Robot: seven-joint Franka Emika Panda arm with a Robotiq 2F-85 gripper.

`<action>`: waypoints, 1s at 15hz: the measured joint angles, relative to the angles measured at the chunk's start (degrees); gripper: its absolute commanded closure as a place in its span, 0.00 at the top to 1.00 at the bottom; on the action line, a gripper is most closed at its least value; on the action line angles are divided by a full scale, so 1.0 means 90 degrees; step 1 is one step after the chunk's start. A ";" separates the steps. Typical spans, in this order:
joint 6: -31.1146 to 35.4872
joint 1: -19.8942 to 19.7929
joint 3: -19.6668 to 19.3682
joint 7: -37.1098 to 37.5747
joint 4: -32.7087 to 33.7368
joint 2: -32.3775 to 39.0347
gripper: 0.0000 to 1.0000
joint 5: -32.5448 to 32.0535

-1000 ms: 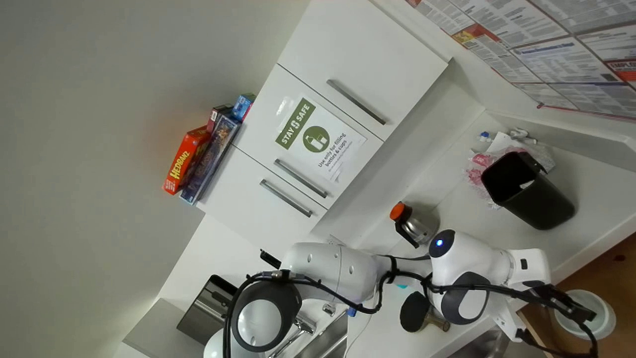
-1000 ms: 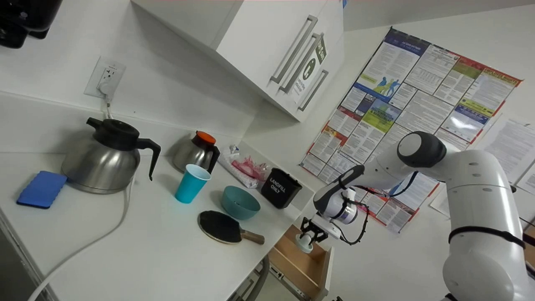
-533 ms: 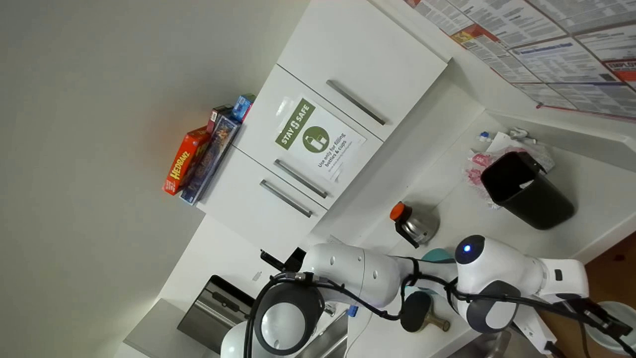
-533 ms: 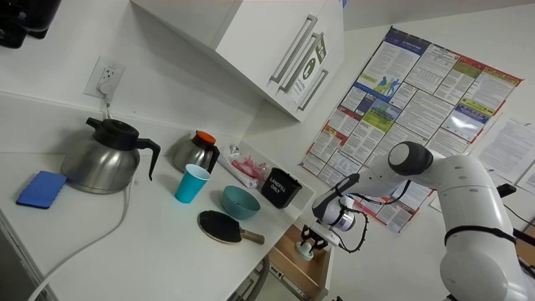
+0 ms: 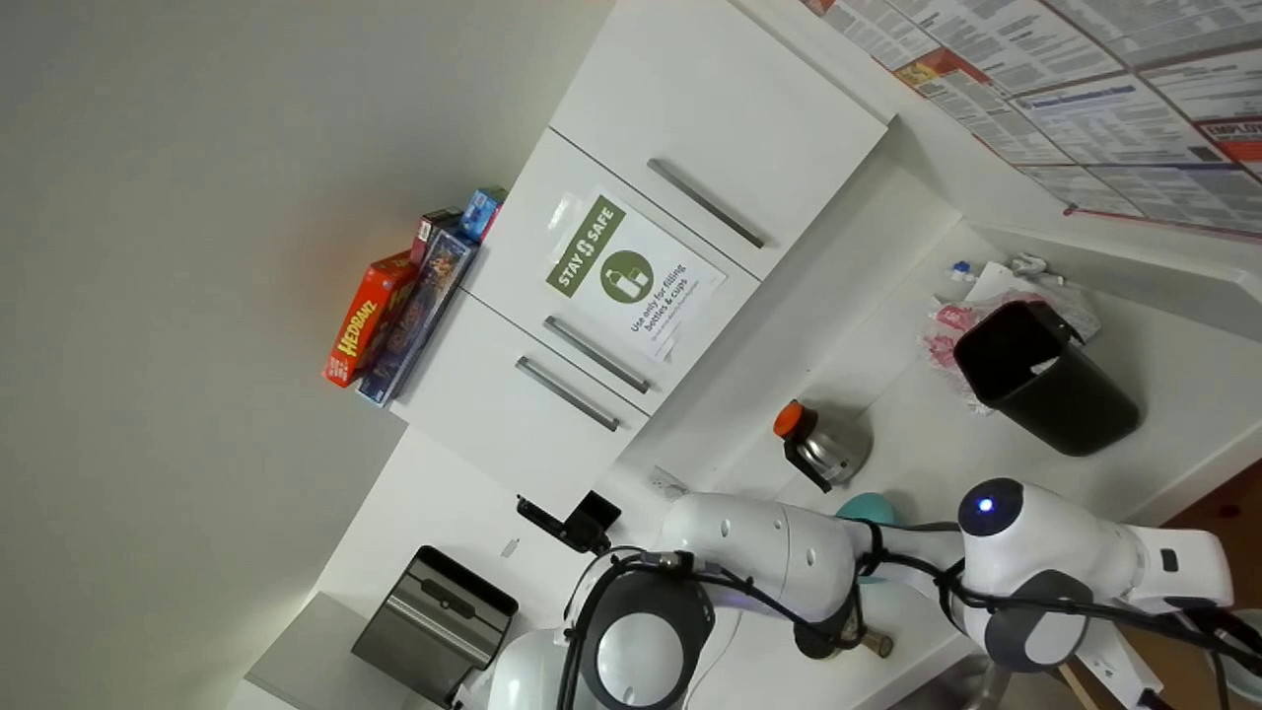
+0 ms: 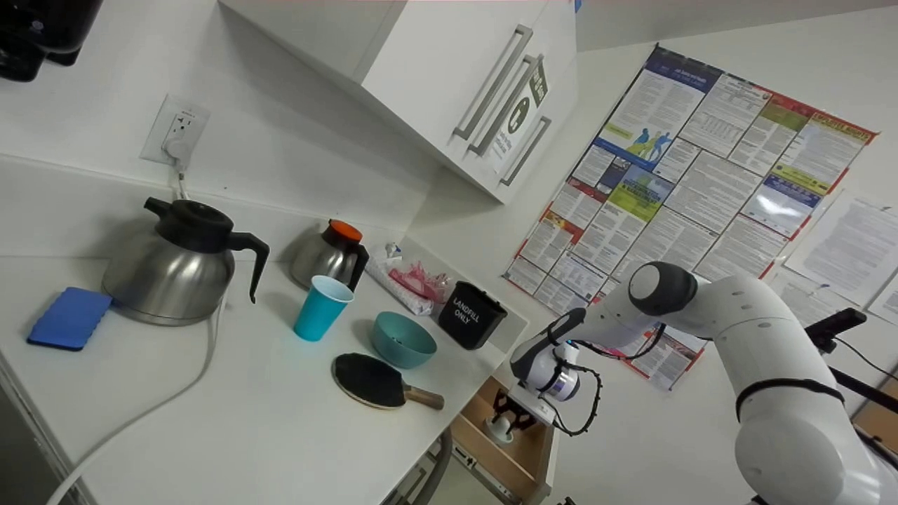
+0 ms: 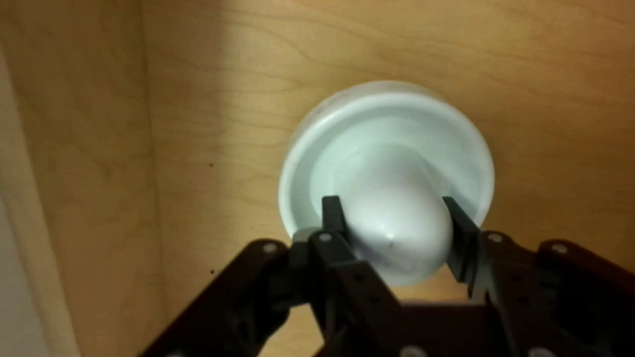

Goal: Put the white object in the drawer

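Note:
The white object is a round, shallow dish with a rounded knob rising from its middle. In the wrist view the white object (image 7: 392,188) is held by its knob, with a black finger of my gripper (image 7: 394,213) pressed on each side. In an exterior view the white object (image 6: 497,431) hangs under my gripper (image 6: 506,421), inside the open wooden drawer (image 6: 484,449). The drawer floor (image 7: 228,119) lies below it in the wrist view. I cannot tell whether the dish touches the floor. In an exterior view the white object (image 5: 1244,680) is mostly cut off at the right edge.
The drawer's side wall (image 7: 99,163) stands left of the dish in the wrist view. On the counter are a paddle (image 6: 368,381), a teal bowl (image 6: 403,340), a blue cup (image 6: 323,308), a black bin (image 6: 471,315) and two steel jugs (image 6: 175,273).
My arm has carried the white object lower, down into the drawer. In an exterior view the arm has shifted right and slightly down. The grip has stayed on the knob.

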 measured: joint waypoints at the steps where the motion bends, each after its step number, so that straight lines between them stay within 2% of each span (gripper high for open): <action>1: -0.0001 0.0000 0.0001 0.0006 0.0126 0.0122 0.25 0.0002; 4: -0.0010 -0.0002 -0.0002 0.0115 0.0465 0.0438 0.25 0.0002; 5: -0.0020 -0.0002 -0.0006 0.0148 0.0565 0.0530 0.75 0.0002; 7: -0.0025 -0.0001 -0.0014 0.0230 0.0722 0.0666 0.81 0.0002; 10: -0.0026 0.0000 -0.0016 0.0238 0.0819 0.0688 1.00 0.0003; 15: 0.0002 0.0005 0.0007 0.0237 0.0558 0.0299 1.00 0.0022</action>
